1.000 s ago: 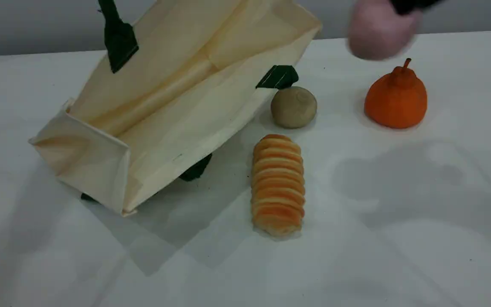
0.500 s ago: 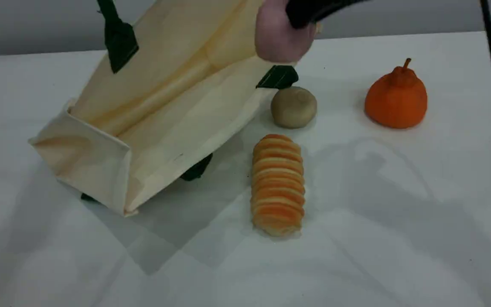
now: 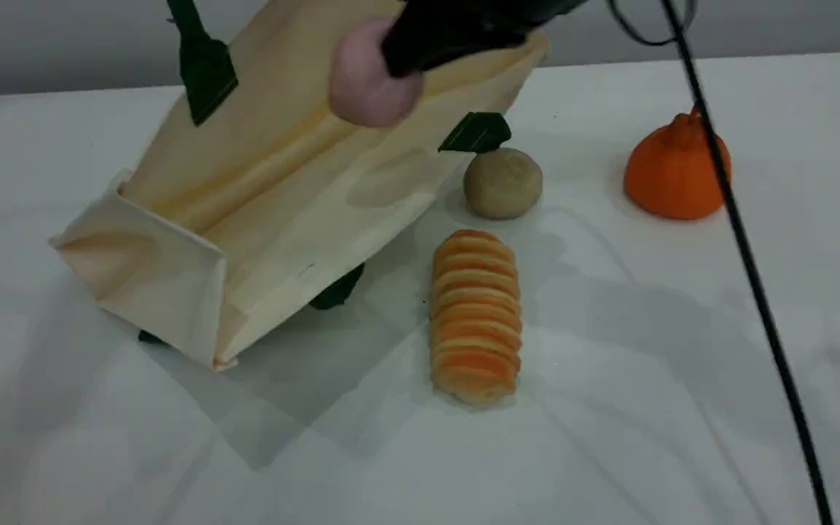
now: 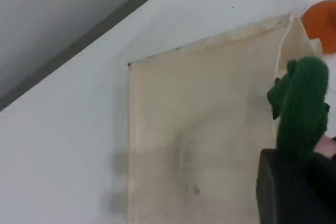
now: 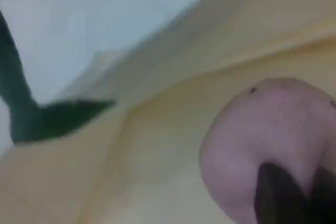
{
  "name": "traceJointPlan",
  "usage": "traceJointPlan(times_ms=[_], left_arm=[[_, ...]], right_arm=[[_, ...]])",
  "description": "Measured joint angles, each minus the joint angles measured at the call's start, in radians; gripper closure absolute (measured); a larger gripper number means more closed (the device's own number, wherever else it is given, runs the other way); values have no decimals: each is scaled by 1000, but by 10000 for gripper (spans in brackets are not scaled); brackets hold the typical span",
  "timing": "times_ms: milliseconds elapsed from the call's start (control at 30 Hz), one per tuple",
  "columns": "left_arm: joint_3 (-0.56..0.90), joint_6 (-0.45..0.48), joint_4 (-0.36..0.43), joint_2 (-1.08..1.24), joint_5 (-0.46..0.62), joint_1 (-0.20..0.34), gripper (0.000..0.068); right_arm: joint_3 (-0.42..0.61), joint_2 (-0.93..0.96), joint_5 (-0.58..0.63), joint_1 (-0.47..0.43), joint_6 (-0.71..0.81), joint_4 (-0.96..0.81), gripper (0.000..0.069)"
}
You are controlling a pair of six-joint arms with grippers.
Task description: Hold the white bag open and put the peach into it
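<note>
Looking across the scene, I see my right gripper (image 3: 409, 55) clamped on the peach (image 3: 362, 91), over the open mouth of the white bag (image 3: 274, 211). Left wrist: my left gripper (image 4: 294, 163) pinches the bag's green handle (image 4: 302, 108). Right wrist: peach above cream cloth.

One bag (image 3: 267, 219) was out there, one peach (image 3: 369, 80), one orange fruit (image 3: 671, 175), one round bun (image 3: 502, 182) and one ridged bread roll (image 3: 475, 317). Every kind was a single, plus one black cable (image 3: 748, 277).
</note>
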Motion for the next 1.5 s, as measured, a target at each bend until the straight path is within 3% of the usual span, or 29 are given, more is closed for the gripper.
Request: traceJointPlan(times_ms=[267,567,700,933,1033,1167,1333,1500], left_arm=[[0,0,0,0,0,0,587],[0,-1,0,0,0,0,587],[0,-1,0,0,0,0,587],[0,-1,0,0,1,0,587],[0,-1,0,0,1,0,587],[0,-1,1,0,0,0,587],[0,-1,1,0,0,0,587],[0,-1,1,0,0,0,587]], right_arm=[[-87,102,61,1,-43,102,638],[-92,137,61,1,-58,142,600],[-92,138,69,15,-61,189,478],[-92,138,41,41,-63,212,107],[-91,136,51,41,-62,211,42],[-91,128,88,39,-62,191,74],[-91,97,132,19,-25,72,205],[-91,46,167,-36,120,-115,343]])
